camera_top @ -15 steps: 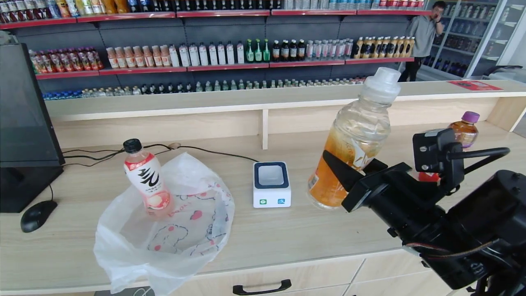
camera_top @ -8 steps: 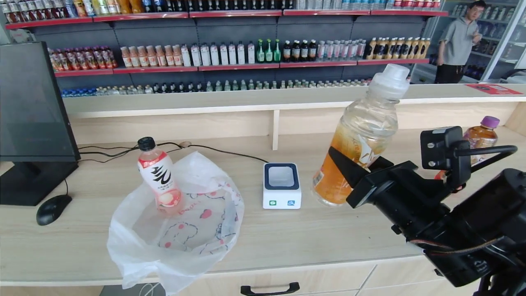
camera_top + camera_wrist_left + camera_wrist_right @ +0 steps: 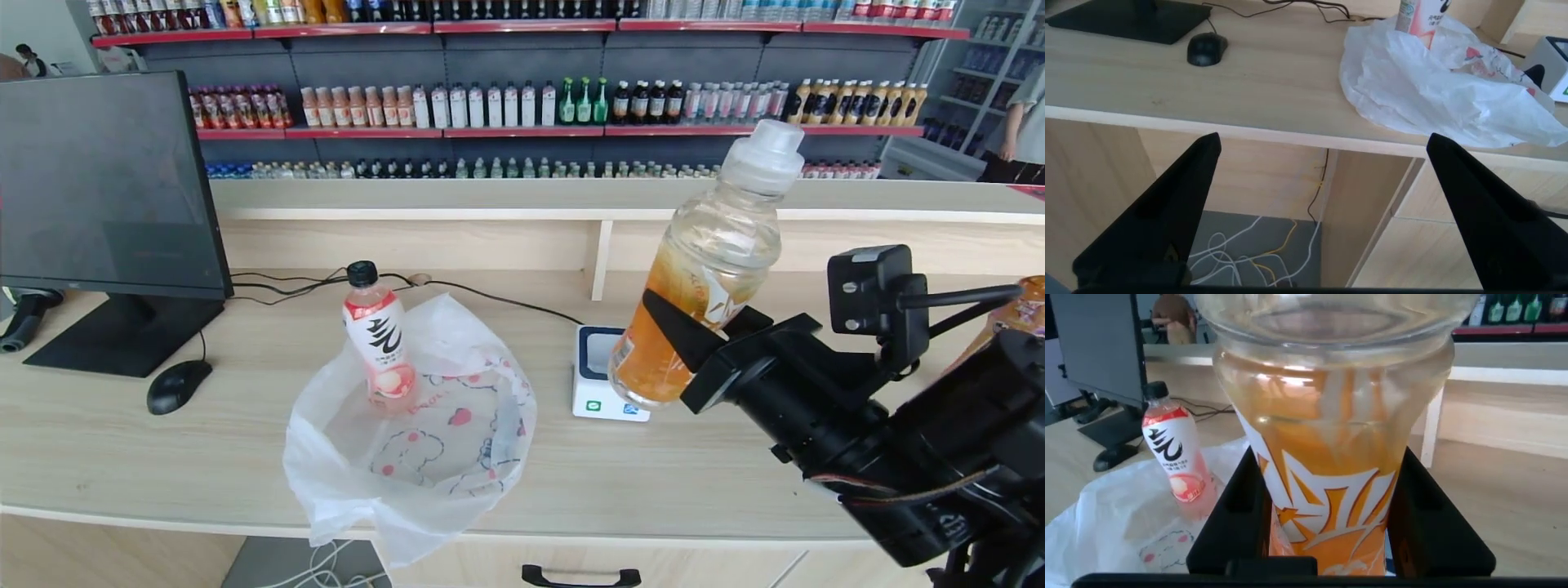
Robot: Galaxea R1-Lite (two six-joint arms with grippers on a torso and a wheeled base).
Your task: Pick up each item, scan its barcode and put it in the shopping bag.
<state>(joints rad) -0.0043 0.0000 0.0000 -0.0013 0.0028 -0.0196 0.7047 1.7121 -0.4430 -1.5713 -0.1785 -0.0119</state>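
Landmark: we place everything from the scanner [image 3: 593,392], the small white box with a dark-framed window on top, standing on the wooden surface [image 3: 718,482].
Right claw: the right claw [image 3: 706,327] is clamped around the lower half of the orange bottle [image 3: 702,278], one finger on each flank, as the right wrist view also shows [image 3: 1331,514].
Orange bottle: it is lifted off the surface, its base hanging at the scanner's right edge and covering that corner in the head view. We cannot tell whether the base is directly over the window or a little nearer to us.
Long axis: close to upright, with the cap leaning up and to the right, away from the scanner; the base is the end nearest it.
Key relation: the scanner lies just below and left of the bottle's base. We judge that the scan needs a short carry leftward and a turn of the label toward the window.
Barcode: a pale patch sits low on the bottle's scanner-facing side, but we cannot read what it is.
Shopping bag: the shopping bag [image 3: 326,441] lies open to the left of the scanner, near it, with a pink bottle [image 3: 377,339] standing in it.
Left claw: the left claw [image 3: 1319,143] is spread wide and carries nothing, hanging lower than the scanner, in front of the surface's edge.
Nearer arm: the right, already holding the item.
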